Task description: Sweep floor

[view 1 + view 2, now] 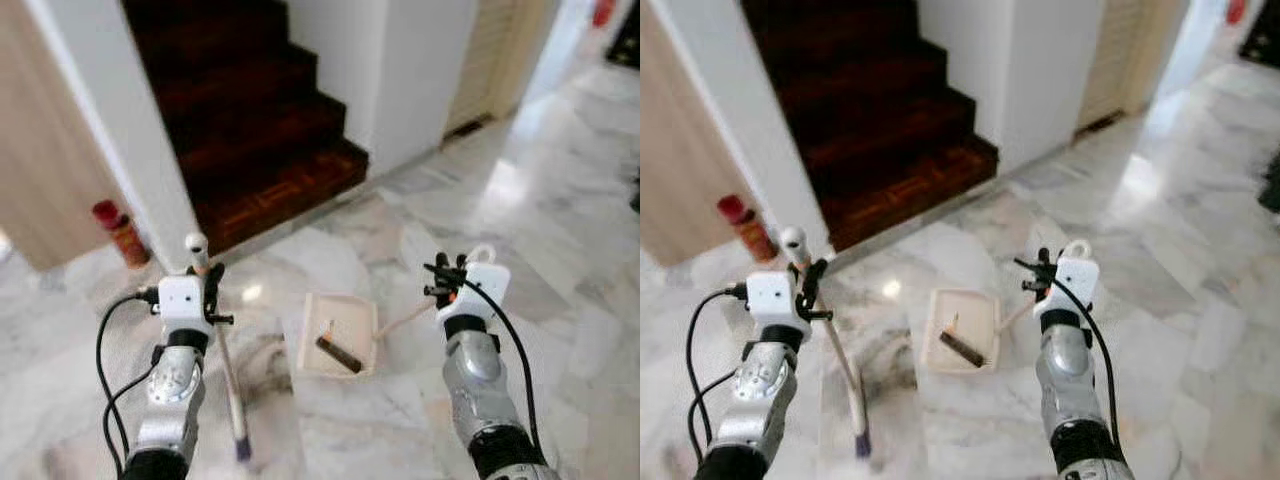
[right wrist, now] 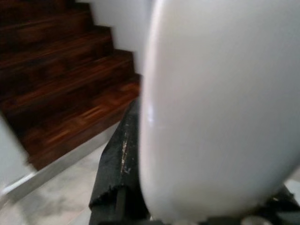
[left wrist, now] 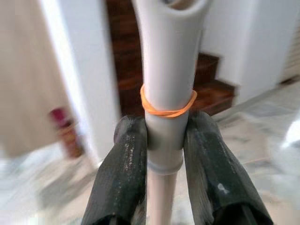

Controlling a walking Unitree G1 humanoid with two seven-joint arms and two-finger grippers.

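Note:
My left gripper [image 1: 205, 275] is shut on the top of a pale broom handle [image 1: 228, 370], which slants down to a purple end [image 1: 242, 450] on the marble floor. In the left wrist view both black fingers [image 3: 124, 178] clamp the handle [image 3: 168, 70] just under an orange rubber band [image 3: 168, 108]. A cream dustpan [image 1: 312, 352] lies flat on the floor between the arms, with a dark brown piece of debris [image 1: 339, 353] inside. Its thin handle [image 1: 405, 318] rises to my right gripper [image 1: 440, 280], which is shut on the white grip [image 2: 220, 108].
Dark wooden stairs [image 1: 260, 120] climb straight ahead between white walls [image 1: 400, 70]. A red-topped canister [image 1: 122, 232] stands by the left wall's corner, beside a light wooden panel [image 1: 40, 170]. Marble floor [image 1: 560, 200] stretches away to the right.

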